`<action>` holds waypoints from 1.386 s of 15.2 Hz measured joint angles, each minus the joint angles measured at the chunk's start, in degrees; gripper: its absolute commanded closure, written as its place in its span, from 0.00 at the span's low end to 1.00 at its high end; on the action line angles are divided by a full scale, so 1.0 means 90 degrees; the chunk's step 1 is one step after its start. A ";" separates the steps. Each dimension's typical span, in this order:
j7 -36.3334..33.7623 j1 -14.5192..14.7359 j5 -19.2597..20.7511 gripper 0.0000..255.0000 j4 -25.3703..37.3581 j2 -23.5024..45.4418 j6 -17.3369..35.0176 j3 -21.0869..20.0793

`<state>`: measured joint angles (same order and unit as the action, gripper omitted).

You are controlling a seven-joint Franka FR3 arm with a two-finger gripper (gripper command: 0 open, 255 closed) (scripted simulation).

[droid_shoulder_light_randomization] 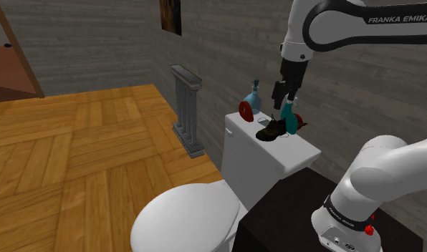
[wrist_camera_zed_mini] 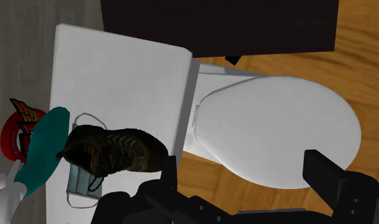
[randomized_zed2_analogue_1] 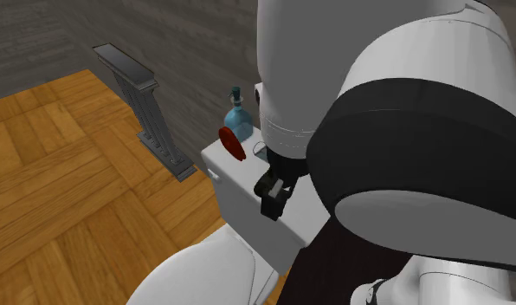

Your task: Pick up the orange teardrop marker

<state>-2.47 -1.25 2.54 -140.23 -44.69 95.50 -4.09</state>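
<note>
Red-orange, the teardrop marker (wrist_camera_zed_mini: 43,151) lies just beside the blue bottle. The gripper (droid_shoulder_light_randomization: 286,99) hovers above the shoe, fingers wide apart and empty, so this looks like the approach step. Next it should shift from over the shoe to the marker, then descend

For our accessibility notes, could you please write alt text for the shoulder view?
A white robot arm holds its black gripper above a dark shoe on a white toilet tank, beside a blue bottle and a red disc. The toilet lid is closed; a grey column stands on the wood floor.
</note>
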 measured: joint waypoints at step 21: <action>0.0307 -0.0748 -0.0063 0.00 0.1551 0.3979 0.2894 0.1070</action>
<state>0.29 -7.99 1.97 -126.27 -8.88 121.55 5.55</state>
